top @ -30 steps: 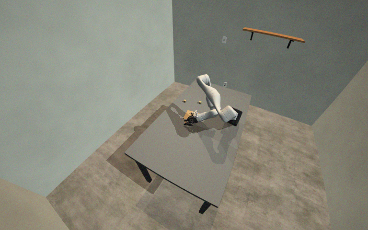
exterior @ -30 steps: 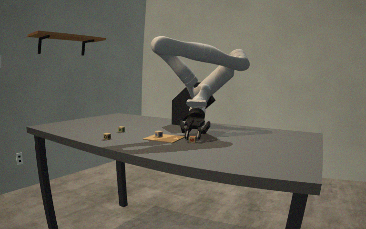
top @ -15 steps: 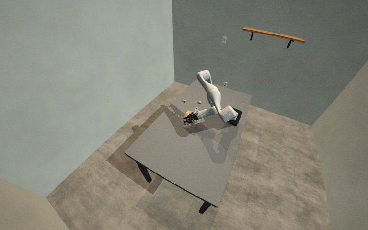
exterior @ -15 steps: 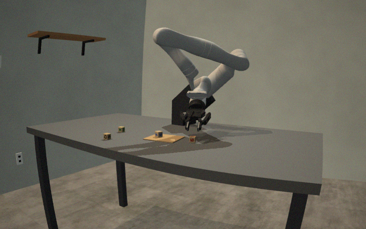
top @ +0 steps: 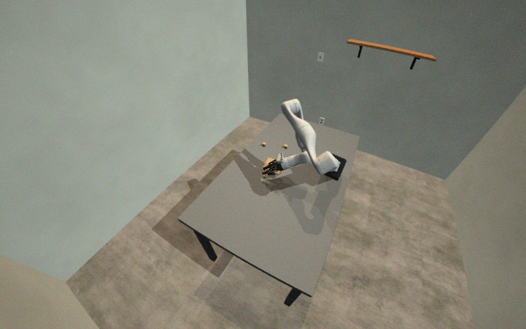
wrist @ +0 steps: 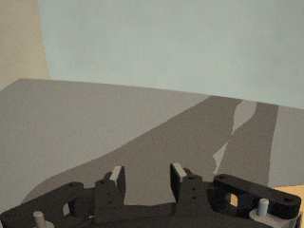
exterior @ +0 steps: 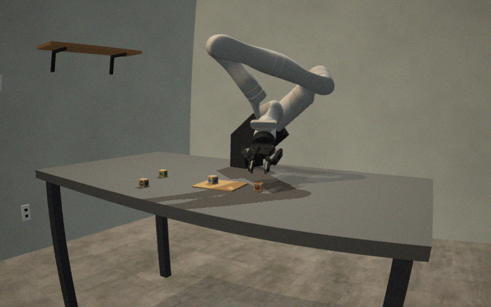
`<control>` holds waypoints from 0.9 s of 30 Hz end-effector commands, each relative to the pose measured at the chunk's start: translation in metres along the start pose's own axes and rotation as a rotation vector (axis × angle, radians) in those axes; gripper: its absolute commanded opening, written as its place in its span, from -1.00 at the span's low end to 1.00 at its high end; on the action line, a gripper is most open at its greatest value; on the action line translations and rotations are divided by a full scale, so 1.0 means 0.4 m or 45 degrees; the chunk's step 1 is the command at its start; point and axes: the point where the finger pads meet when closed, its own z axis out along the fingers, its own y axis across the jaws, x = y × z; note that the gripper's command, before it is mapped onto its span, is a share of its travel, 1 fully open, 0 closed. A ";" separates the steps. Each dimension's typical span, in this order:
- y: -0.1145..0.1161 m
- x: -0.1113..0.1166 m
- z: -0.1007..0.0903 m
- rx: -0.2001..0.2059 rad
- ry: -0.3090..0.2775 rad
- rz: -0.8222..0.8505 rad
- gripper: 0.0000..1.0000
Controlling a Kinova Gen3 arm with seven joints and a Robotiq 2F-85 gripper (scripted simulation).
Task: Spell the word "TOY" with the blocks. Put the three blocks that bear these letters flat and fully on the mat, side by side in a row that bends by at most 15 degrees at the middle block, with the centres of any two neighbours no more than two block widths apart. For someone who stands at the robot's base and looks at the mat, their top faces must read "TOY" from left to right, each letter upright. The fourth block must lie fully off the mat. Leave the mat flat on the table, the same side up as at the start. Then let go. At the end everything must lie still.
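Pale golden-tan, the mat [top: 268, 160] [exterior: 217, 186] [wrist: 291, 191] lies flat on the grey counter [top: 248, 216] [exterior: 325, 202] [wrist: 95, 119], and one block is aboard! That's the blue-marked block [exterior: 213, 180], sitting on the mat in the exterior view, with the other three out on the counter. Just beside the mat, at the end nearer the gripper, here's the red-marked block [top: 265, 175] [exterior: 257, 187], its red character facing the exterior camera. Over on the opposite side of the mat, well apart from it, stand two more: the dark-lettered block [top: 264, 144] [exterior: 143, 182] and, farther back in the exterior view, the green-marked block [top: 285, 146] [exterior: 162, 173], showing a green X-like mark on its side. The top letters? Too small to tell from here, folks.

Now up to the gripper [top: 266, 170] [exterior: 258, 171] [wrist: 147, 173]: partly open, nothing between its fingers, fingertips pointing down and hanging above the counter near the red-marked block. What a bend in that white arm [top: 304, 136] [exterior: 268, 61], folded high over the counter and throwing a broad shadow past the mat! Its mount is black [top: 337, 177] [exterior: 238, 151], at the counter's edge in the top view. And out on the wall, a wooden shelf [top: 392, 49] [exterior: 90, 48] rests on two black brackets.

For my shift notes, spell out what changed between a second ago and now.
The gripper rose from around the red-marked block, now above it and holding nothing. The arm lifted with it. The mat and all four blocks stayed put.
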 end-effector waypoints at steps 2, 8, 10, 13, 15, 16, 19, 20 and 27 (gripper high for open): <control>-0.003 0.006 0.002 0.009 0.003 0.002 -0.18; -0.015 0.013 0.006 0.038 0.005 0.016 -0.18; -0.018 0.014 0.007 0.046 0.005 0.020 -0.18; -0.029 0.021 0.011 0.075 0.005 0.033 -0.18; -0.039 0.025 0.014 0.098 0.003 0.044 -0.18; -0.044 0.028 0.016 0.110 0.002 0.050 -0.18; -0.061 0.035 0.020 0.153 -0.003 0.069 -0.18; -0.068 0.038 0.022 0.168 -0.006 0.076 -0.18; -0.104 0.049 0.029 0.256 -0.032 0.112 -0.18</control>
